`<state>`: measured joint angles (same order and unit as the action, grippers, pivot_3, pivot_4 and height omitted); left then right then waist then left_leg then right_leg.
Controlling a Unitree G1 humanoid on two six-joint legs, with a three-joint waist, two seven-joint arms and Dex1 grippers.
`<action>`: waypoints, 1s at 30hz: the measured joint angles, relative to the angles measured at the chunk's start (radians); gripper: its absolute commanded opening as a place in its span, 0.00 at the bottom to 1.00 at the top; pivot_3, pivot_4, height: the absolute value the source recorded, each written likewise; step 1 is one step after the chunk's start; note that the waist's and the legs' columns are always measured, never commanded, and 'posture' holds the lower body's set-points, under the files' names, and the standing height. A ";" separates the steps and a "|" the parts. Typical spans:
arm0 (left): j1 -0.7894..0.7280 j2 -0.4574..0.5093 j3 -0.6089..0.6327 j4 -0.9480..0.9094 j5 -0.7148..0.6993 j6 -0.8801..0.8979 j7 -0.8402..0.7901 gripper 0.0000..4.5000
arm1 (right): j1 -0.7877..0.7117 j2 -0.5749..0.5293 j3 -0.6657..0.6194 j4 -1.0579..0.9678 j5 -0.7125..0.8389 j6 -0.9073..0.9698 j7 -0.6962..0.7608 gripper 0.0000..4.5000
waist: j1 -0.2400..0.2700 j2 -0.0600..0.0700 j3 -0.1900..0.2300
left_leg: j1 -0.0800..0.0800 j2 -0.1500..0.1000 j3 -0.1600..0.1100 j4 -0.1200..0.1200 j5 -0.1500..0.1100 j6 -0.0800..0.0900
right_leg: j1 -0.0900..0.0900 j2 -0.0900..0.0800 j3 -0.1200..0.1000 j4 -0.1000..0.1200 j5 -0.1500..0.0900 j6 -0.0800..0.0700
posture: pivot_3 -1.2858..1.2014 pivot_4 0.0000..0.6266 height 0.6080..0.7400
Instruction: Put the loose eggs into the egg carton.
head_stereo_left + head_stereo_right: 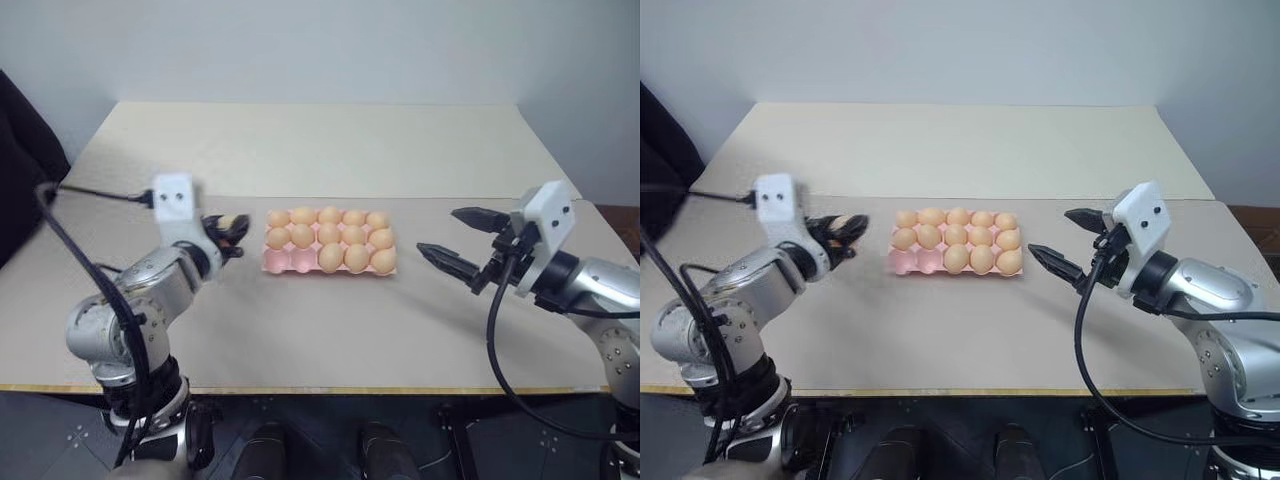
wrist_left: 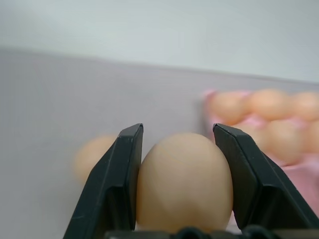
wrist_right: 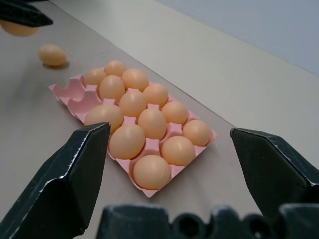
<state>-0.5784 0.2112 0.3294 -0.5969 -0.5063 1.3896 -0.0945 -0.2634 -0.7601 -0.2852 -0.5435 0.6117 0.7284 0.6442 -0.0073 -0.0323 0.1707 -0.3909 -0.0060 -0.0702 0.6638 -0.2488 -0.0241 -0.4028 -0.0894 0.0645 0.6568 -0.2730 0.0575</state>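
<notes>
My left gripper (image 1: 228,232) hangs just left of the egg carton, a little above the table, shut on one loose egg (image 2: 184,181). That light orange-brown egg shows between the black fingers (image 2: 117,184). A second loose egg (image 3: 52,55) lies on the table beside the carton's left end. The egg carton (image 1: 285,262) is a pale pink tray in the middle of the table. It holds several eggs, and its two front-left cups (image 3: 75,94) are bare. My right gripper (image 1: 438,230) stands open to the right of the carton, pointing at it, with nothing between its fingers.
A black cable (image 1: 100,192) runs across the table's left side behind my left arm. A dark object (image 1: 20,150) stands at the far left edge. The table's front edge (image 1: 320,388) is close to me.
</notes>
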 measured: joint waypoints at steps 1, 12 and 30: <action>-0.009 -0.001 -0.039 0.024 -0.011 -0.014 -0.026 0.52 | 0.001 0.000 0.000 0.000 0.000 0.000 -0.004 1.00 | -0.001 0.000 0.000 | 0.000 0.000 0.000 0.000 0.000 0.000 | 0.000 0.000 0.000 0.000 0.000 0.000 | 0.52 0.24 1.00; -0.036 0.085 -0.327 0.321 0.041 -0.209 -0.187 0.61 | 0.006 0.014 -0.001 -0.019 0.000 0.000 -0.043 1.00 | -0.008 0.000 0.000 | 0.000 0.001 0.000 0.000 0.000 0.000 | -0.001 0.001 0.001 0.000 0.000 0.000 | 0.52 0.24 1.00; 0.115 0.552 -0.040 0.224 -0.014 -0.462 -0.536 0.99 | 0.015 -0.003 -0.018 0.000 0.036 -0.008 -0.026 1.00 | -0.019 0.001 0.000 | 0.001 0.002 0.000 -0.002 0.000 0.000 | -0.002 0.002 0.001 0.000 0.000 0.000 | 0.52 0.24 1.00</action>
<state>-0.4638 0.7631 0.2894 -0.3728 -0.5202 0.9276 -0.6307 -0.2485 -0.7632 -0.3033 -0.5434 0.6477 0.7204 0.6180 -0.0262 -0.0317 0.1709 -0.3899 -0.0036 -0.0698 0.6623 -0.2487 -0.0239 -0.4044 -0.0870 0.0656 0.6569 -0.2730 0.0575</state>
